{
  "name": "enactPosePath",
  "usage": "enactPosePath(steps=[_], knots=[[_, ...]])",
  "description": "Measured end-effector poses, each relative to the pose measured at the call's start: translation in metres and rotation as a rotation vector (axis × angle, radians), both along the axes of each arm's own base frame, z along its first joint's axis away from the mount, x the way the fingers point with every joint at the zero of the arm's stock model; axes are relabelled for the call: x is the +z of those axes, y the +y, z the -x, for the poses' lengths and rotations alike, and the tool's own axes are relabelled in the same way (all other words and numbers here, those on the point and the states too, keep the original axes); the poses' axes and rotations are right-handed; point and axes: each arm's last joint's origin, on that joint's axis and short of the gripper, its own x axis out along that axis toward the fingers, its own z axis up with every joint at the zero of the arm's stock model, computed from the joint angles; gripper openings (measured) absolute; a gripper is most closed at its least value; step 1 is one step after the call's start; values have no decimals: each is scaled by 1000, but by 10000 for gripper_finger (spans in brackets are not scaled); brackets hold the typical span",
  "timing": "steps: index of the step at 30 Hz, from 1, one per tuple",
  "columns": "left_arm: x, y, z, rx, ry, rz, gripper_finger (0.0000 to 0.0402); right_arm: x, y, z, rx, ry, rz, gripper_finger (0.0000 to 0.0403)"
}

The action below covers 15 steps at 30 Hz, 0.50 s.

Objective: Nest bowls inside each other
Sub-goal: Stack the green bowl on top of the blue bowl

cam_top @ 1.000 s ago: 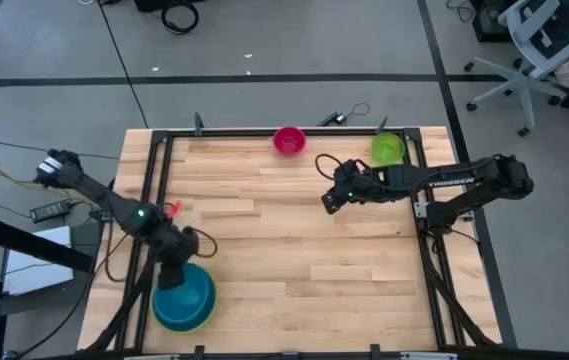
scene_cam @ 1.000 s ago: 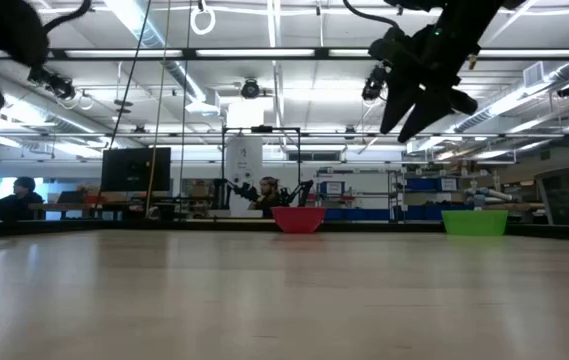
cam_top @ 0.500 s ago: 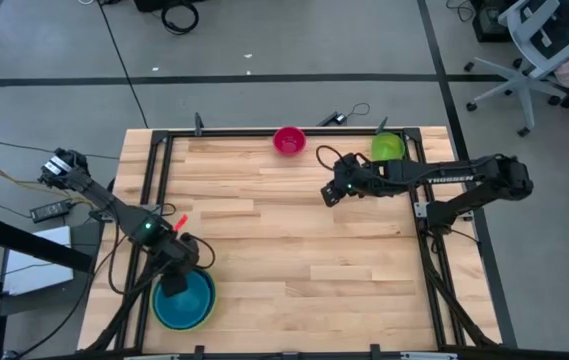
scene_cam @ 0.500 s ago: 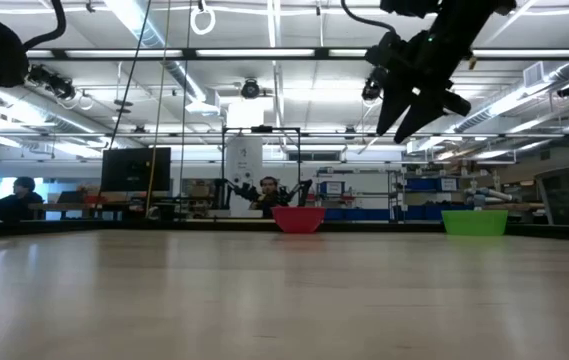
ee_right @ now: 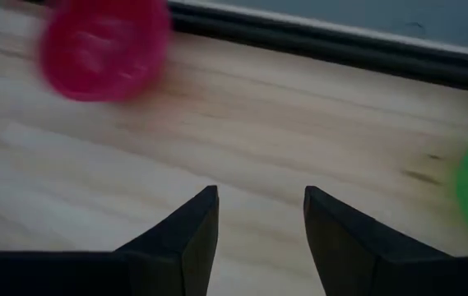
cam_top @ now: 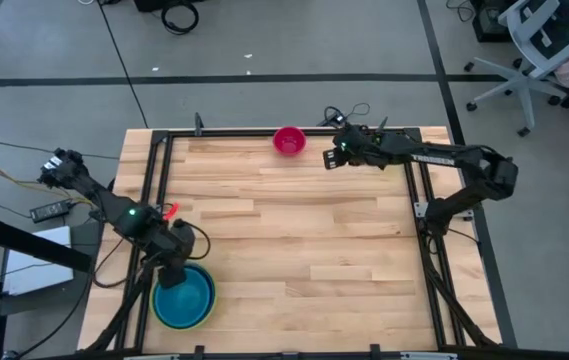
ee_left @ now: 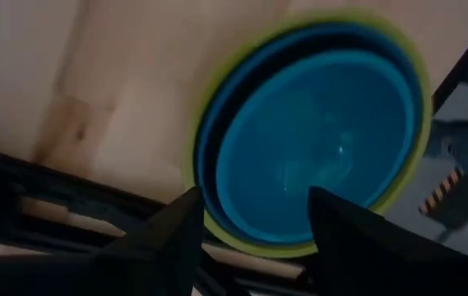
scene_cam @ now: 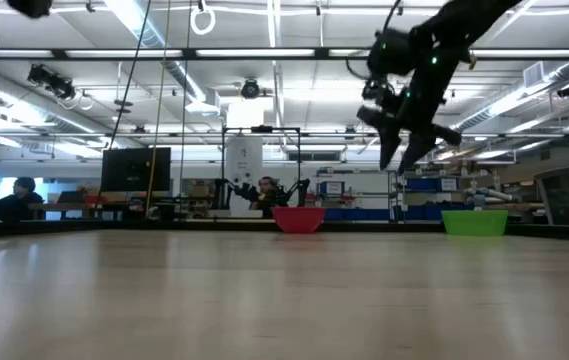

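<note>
Near the table's near left corner stands a stack: a teal blue bowl (ee_left: pixel 324 140) inside a light blue bowl (ee_left: pixel 209 156), inside a lime green bowl (cam_top: pixel 184 299). My left gripper (cam_top: pixel 174 266) hovers open just above the stack's far rim (ee_left: pixel 254 226). The magenta-pink bowl (cam_top: pixel 289 140) rests on its base at the far edge. The small green bowl (scene_cam: pixel 474 222) stands to its right, mostly under my right arm in the high view. My right gripper (cam_top: pixel 331 157) hangs open above the wood between those two bowls (ee_right: pixel 258 205).
A black metal frame (cam_top: pixel 159 180) runs round the wooden table top (cam_top: pixel 294 240). Cables (cam_top: pixel 349 113) lie at the far edge behind the right arm. The middle and near right of the wood are bare boards.
My left gripper has risen off the stack and drawn a little toward the far edge; the teal blue bowl now sits level in the stack. My right gripper has swung toward the far edge, to between the pink and small green bowls, and tipped further down.
</note>
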Motion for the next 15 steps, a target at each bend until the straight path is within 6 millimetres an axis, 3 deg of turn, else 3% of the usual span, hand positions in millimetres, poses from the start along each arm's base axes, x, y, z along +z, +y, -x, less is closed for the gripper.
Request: enactPosePath(steps=[7, 15], knots=[[29, 7, 2, 109, -83, -105, 219, -34, -43, 35, -157, 242, -153, 183], [34, 8, 0, 144, -145, -153, 219, -59, -70, 57, -164, 413, -226, 180]])
